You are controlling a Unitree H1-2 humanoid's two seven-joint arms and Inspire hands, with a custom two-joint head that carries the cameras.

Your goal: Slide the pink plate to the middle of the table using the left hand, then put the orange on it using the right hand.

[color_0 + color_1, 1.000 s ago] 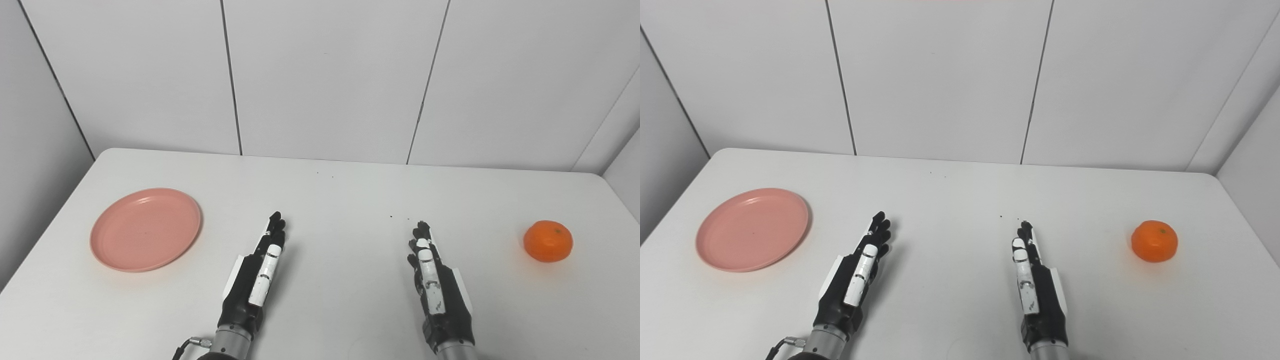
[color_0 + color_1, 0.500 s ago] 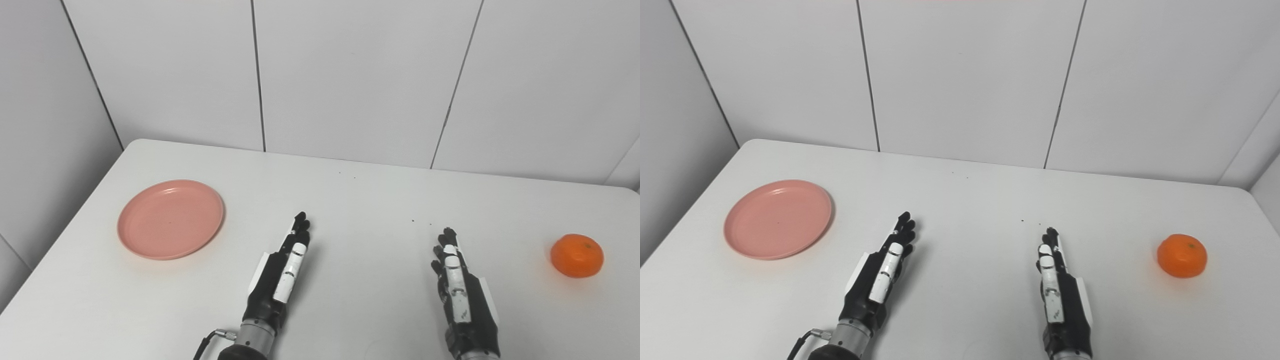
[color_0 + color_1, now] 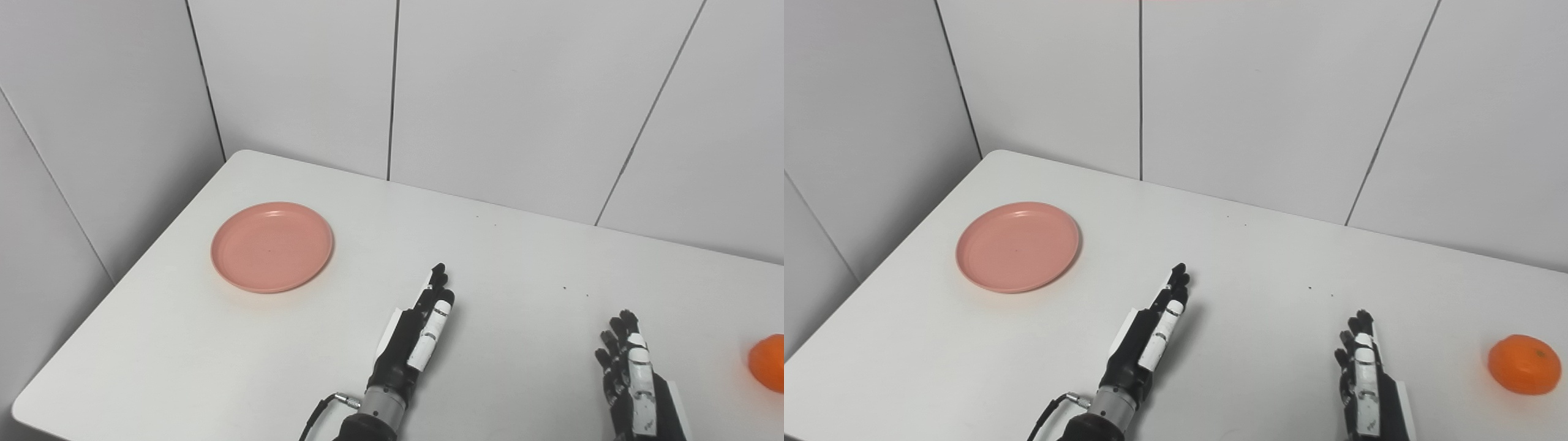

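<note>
The pink plate [image 3: 272,246] lies flat and bare on the left part of the white table [image 3: 343,202]. The orange [image 3: 1524,364] sits near the table's right side; the left eye view cuts it at the frame edge. My left hand [image 3: 416,335] rests near the table's middle front, fingers stretched out straight, holding nothing, well to the right of the plate. My right hand [image 3: 1364,380] lies low at the bottom right, fingers also extended and empty, some way left of the orange.
White panelled walls [image 3: 502,104] close the table at the back and on the left. The table's left edge and front left corner [image 3: 24,407] are in view. A cable [image 3: 318,413] runs from the left wrist.
The whole picture has shifted right and tilted, so the camera has turned toward the left. Plate, orange and both hands keep their places on the table.
</note>
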